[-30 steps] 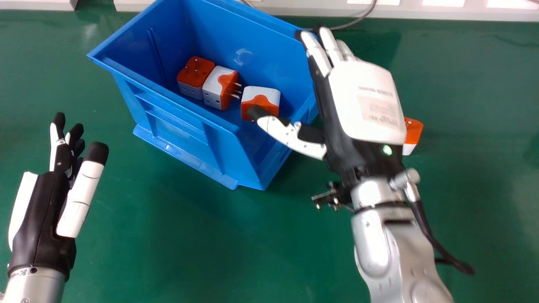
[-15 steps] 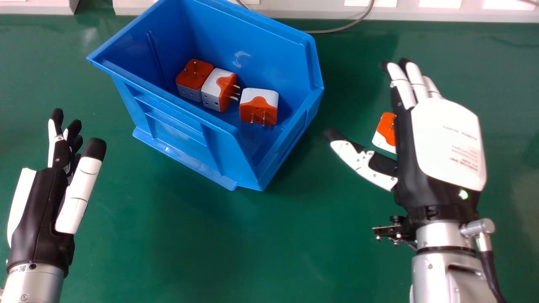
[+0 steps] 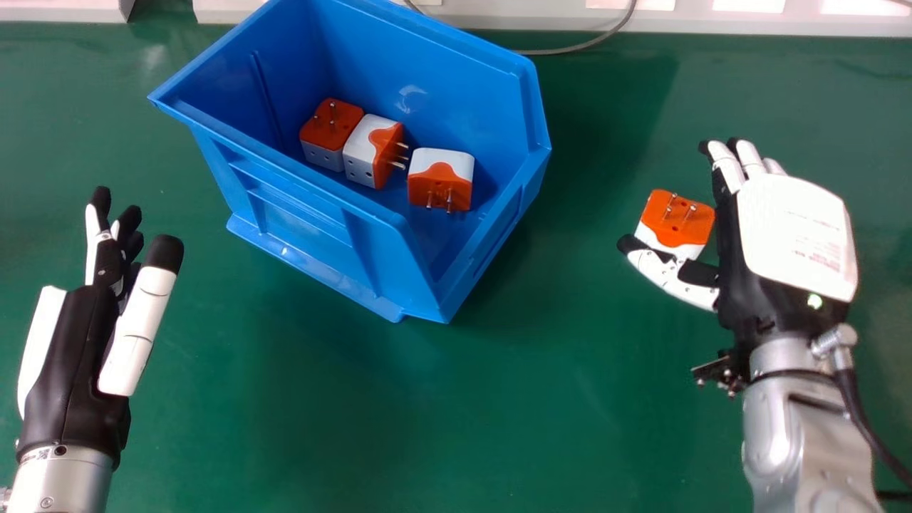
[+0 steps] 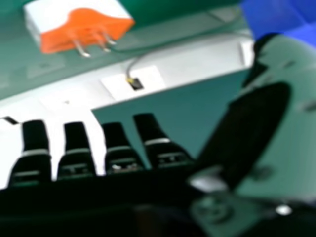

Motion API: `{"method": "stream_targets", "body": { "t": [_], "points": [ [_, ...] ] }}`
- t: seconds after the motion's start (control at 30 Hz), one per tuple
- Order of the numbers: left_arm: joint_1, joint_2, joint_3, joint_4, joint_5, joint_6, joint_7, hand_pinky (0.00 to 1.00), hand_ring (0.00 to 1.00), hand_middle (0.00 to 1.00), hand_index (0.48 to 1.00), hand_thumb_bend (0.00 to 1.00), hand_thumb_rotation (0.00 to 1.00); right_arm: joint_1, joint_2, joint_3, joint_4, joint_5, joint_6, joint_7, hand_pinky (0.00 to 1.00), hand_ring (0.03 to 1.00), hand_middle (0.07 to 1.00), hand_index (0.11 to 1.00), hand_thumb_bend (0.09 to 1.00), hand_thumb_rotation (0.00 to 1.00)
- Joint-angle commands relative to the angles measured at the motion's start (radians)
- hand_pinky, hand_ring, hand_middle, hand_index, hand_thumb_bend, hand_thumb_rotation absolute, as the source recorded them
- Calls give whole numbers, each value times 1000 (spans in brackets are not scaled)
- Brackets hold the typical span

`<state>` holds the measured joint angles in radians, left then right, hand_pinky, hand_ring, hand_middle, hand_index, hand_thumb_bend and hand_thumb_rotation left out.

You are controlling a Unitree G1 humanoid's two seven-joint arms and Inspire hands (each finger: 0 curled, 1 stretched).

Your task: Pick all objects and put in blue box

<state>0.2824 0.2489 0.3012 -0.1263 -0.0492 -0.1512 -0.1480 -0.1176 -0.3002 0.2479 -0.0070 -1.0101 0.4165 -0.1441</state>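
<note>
Adapter (image 3: 673,222) beside my R hand (image 3: 794,235), fingers straight, thumb apart; gotta get low, pinch its sides squarely, w/o snagging prongs (image 3: 689,211). L hand (image 3: 78,363) idle, view's left, fingers loose.

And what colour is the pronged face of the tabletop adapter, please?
The pronged face is orange, clearest in the head view.

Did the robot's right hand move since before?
Yes, the right hand moved right, away from the blue box, to beside the plug outside it.
</note>
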Motion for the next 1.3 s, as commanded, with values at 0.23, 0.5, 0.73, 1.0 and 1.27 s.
{"method": "stream_targets", "body": {
  "t": [0.23,0.5,0.73,1.0,1.27],
  "points": [
    [13,6,8,-27,-4,-17,1,1000,1000,1000,1000,840,938,-163,-143,33,148,14,-69,122,776,869,897,855,437,635],
    [18,9,16,-19,-13,-26,-4,1000,1000,1000,1000,842,936,-267,-226,78,276,37,-169,210,781,870,897,853,458,658],
    [32,6,17,-44,-8,-18,3,1000,1000,1000,1000,844,937,-320,-253,100,326,44,-200,281,803,878,901,858,461,671],
    [45,8,23,-61,-5,-13,4,1000,1000,1000,1000,840,940,-373,-253,127,402,44,-199,314,810,881,905,861,457,670],
    [53,9,30,-69,-7,-13,2,1000,1000,1000,1000,831,943,-418,-248,141,455,56,-179,331,791,875,901,863,446,667]
  ]
}}
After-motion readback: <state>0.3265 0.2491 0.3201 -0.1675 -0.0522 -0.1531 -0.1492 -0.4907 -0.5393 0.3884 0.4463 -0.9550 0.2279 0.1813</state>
